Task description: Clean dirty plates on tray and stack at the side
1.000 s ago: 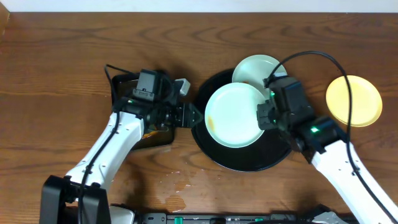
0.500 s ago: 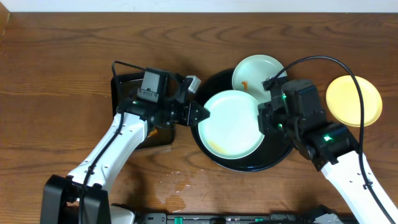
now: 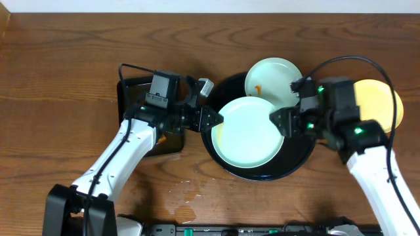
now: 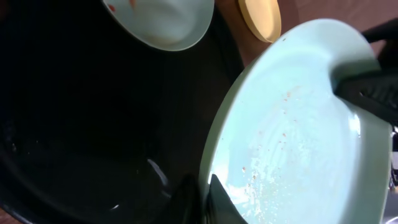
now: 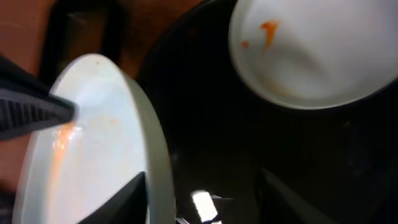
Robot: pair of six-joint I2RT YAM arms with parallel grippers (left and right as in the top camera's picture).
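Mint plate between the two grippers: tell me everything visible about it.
The mint plate is round, shallow and pale mint-white. It looks glossy and wet, with faint orange specks and a smear near one edge. It is held tilted over the black tray. The left gripper pinches its left rim with closed fingers. The right gripper has its fingers apart at the opposite rim.

Brown wooden table (image 3: 65, 59) with visible grain and a soft sheen. A round black tray (image 3: 296, 152), glossy, catching bright reflections. The front mint plate (image 3: 248, 134) looks smooth and glazed, with faint streaks and fine orange specks; the rear mint plate (image 3: 270, 73) and the yellow plate (image 3: 392, 105) look smooth, less shiny. The arms (image 3: 125, 154) wear smooth white plastic shells.
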